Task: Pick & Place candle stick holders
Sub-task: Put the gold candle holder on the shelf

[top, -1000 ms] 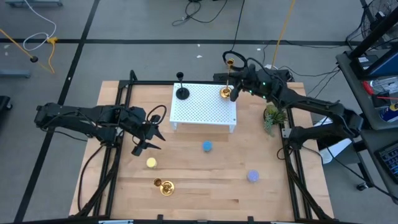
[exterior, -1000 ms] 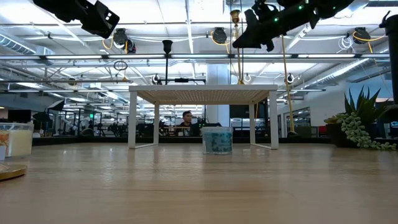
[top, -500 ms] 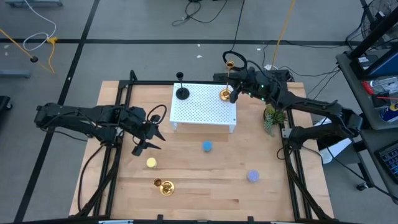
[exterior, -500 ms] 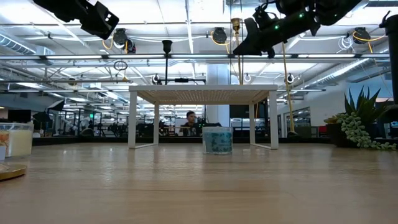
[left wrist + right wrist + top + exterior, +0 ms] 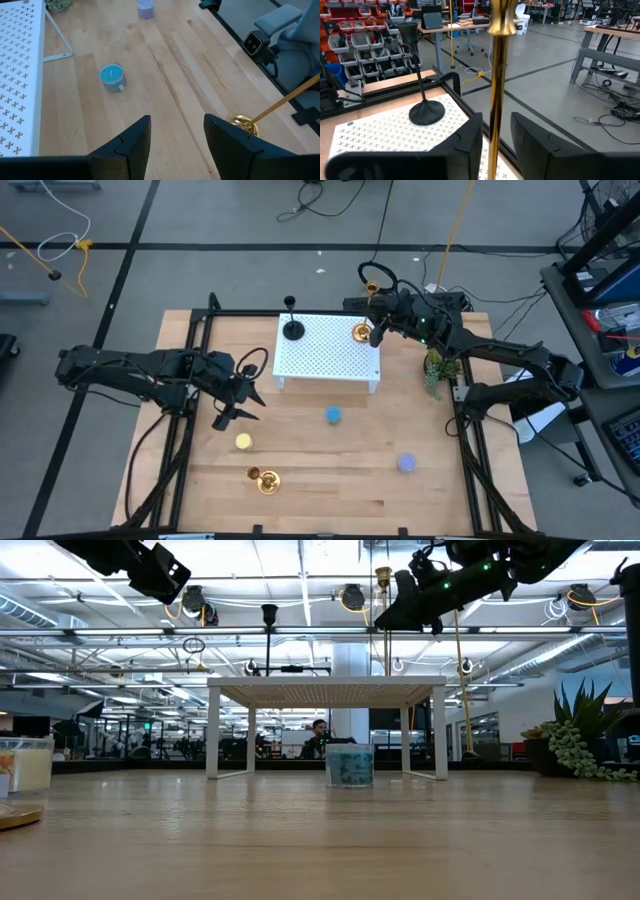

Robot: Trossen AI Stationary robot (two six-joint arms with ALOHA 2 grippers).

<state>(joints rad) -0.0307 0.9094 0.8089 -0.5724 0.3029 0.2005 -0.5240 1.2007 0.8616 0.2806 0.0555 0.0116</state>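
One brass candle stick holder (image 5: 363, 330) stands upright with its round base on the far right of the white perforated stand (image 5: 328, 352). Its slim stem (image 5: 496, 100) rises between the fingers of my right gripper (image 5: 378, 332), which is open, with a narrow gap on each side. The black holder (image 5: 293, 330) stands on the stand's far left and also shows in the right wrist view (image 5: 425, 111). A second brass holder (image 5: 265, 480) stands upright on the table. My left gripper (image 5: 236, 398) is open and empty above the table, left of the stand.
Small round yellow (image 5: 243, 442), blue (image 5: 333, 416) and lavender (image 5: 407, 464) pieces sit on the wooden table in front of the stand. A green plant (image 5: 437, 370) stands at the right edge. A dark frame runs along the table's left and right sides.
My right gripper and the brass holder between its fingers have come down a little. The holder's top shows lower in the low view than a second ago, and its stem stays upright above the stand.
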